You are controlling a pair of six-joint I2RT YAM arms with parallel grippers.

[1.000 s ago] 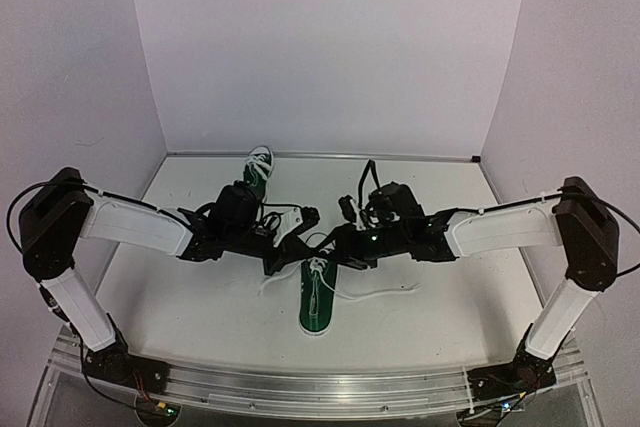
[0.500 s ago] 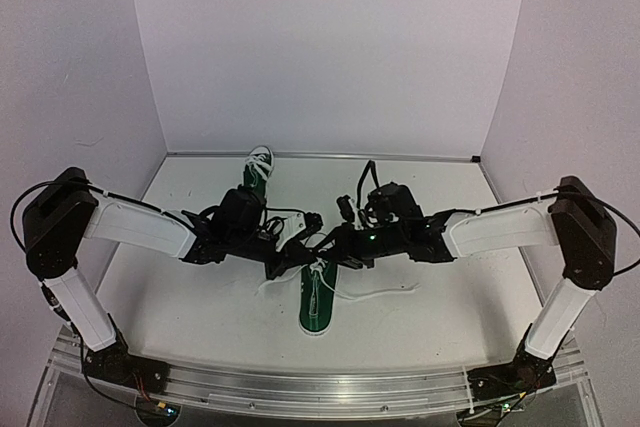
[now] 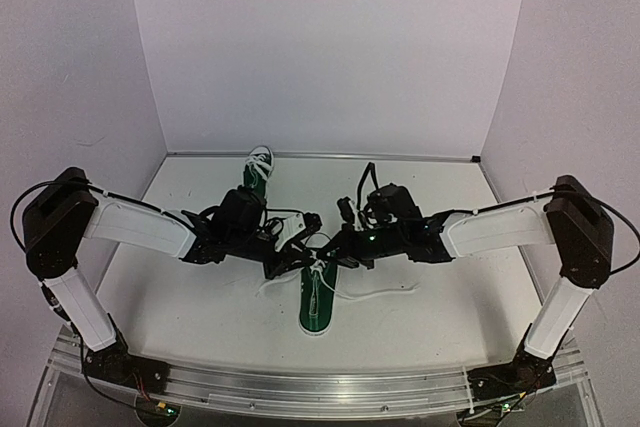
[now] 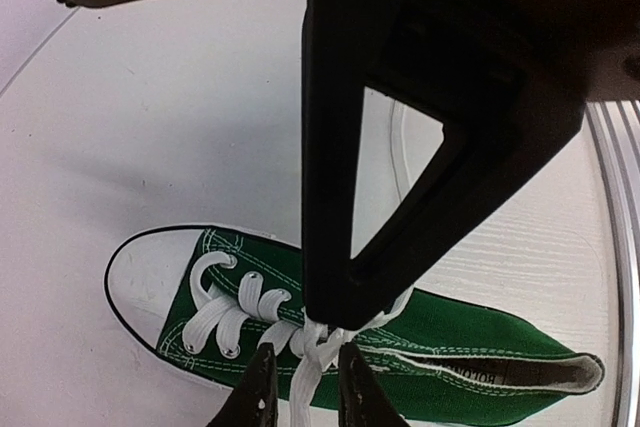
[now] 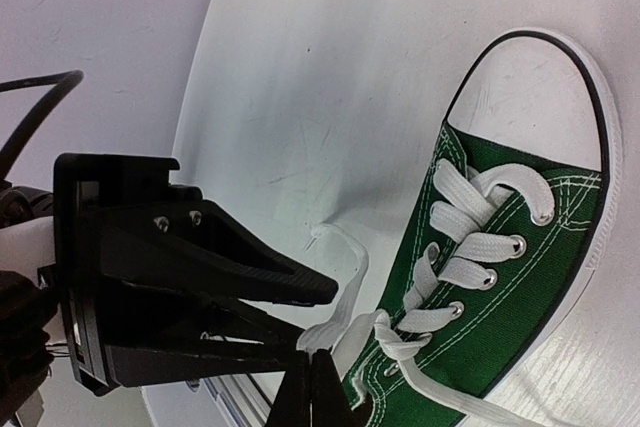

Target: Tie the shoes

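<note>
Two green sneakers with white laces are on the white table. The near shoe [image 3: 314, 309] [image 4: 470, 347] [image 5: 520, 277] lies between the arms, and both grippers meet over its laces. The far shoe [image 3: 257, 171] stands behind the left arm. My left gripper [image 3: 296, 253] [image 4: 305, 392] is open at the knot, and a white lace [image 4: 303, 387] runs loose between its fingers. My right gripper [image 3: 333, 247] [image 5: 313, 375] is shut on a lace strand [image 5: 350, 287] beside the shoe's ankle opening. The right gripper's finger [image 4: 330, 197] hangs directly above the knot.
A loose lace end [image 3: 385, 292] trails on the table right of the near shoe, another [image 3: 270, 285] to its left. White walls enclose the table on three sides. An aluminium rail [image 3: 320, 387] runs along the near edge between the arm bases.
The right gripper has shut on the lace strand. The left gripper's fingers have parted around the lace. Both wrists moved slightly closer over the near shoe.
</note>
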